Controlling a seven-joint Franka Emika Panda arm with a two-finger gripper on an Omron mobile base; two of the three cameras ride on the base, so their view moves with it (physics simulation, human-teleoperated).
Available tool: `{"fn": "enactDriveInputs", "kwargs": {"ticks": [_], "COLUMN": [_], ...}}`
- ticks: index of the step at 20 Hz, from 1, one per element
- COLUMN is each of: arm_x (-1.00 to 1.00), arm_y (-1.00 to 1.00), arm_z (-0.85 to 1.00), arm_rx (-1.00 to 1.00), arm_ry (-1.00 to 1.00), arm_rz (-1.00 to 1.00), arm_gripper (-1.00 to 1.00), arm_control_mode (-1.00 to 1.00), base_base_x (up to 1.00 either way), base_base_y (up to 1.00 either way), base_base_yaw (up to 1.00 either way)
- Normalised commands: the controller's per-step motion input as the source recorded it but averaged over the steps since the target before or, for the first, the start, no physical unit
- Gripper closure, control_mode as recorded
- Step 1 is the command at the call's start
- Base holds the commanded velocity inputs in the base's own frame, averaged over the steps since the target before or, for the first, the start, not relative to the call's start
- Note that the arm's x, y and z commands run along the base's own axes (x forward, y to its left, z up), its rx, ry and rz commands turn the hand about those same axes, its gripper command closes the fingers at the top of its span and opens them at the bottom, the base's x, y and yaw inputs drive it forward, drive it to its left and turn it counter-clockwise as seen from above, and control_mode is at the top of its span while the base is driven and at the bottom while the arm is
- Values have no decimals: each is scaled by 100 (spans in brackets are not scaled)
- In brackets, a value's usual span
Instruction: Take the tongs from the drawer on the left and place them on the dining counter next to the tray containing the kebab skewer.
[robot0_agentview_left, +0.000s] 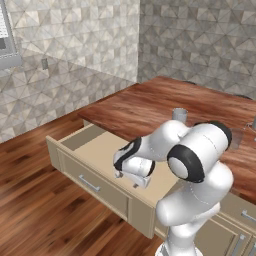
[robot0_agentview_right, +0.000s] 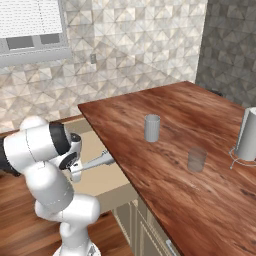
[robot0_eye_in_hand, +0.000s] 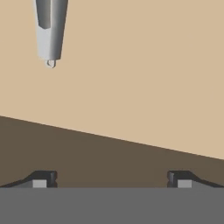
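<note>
The drawer (robot0_agentview_left: 90, 182) stands pulled out from under the dining counter (robot0_agentview_left: 150, 107), its beige floor (robot0_agentview_right: 102, 179) bare around the tongs. The slim grey tongs (robot0_agentview_right: 97, 162) lie on that floor; in the hand view the tongs (robot0_eye_in_hand: 50, 30) show one tapered end at the top left. My arm bends down over the drawer, and the hand hangs inside it. My gripper (robot0_eye_in_hand: 111, 180) is open, its fingertips (robot0_eye_in_hand: 43, 179) wide apart with nothing between them, a short way from the tongs. The tray and the kebab skewer are out of view.
On the dining counter (robot0_agentview_right: 190, 115) stand a grey cup (robot0_agentview_right: 152, 128), a clear glass (robot0_agentview_right: 197, 159) and a tall pale cylinder on a wire stand (robot0_agentview_right: 248, 134). Beige cabinet doors (robot0_agentview_left: 235, 235) sit under the counter. Wood floor (robot0_agentview_left: 30, 200) lies left of the drawer.
</note>
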Motion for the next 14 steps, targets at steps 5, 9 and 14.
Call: {"fn": "enactDriveInputs", "kwargs": {"ticks": [5, 9, 14], "arm_x": [36, 27, 28], "arm_y": [0, 1, 10], "arm_z": [-31, -37, -35], "arm_rx": [0, 0, 0], "arm_ry": [0, 0, 0], "arm_rz": [0, 0, 0], "arm_gripper": [-100, -100, -100], "arm_control_mode": [-100, -100, -100], "base_base_x": [0, 0, 0], "base_base_y": [0, 0, 0], "base_base_yaw": [0, 0, 0]}}
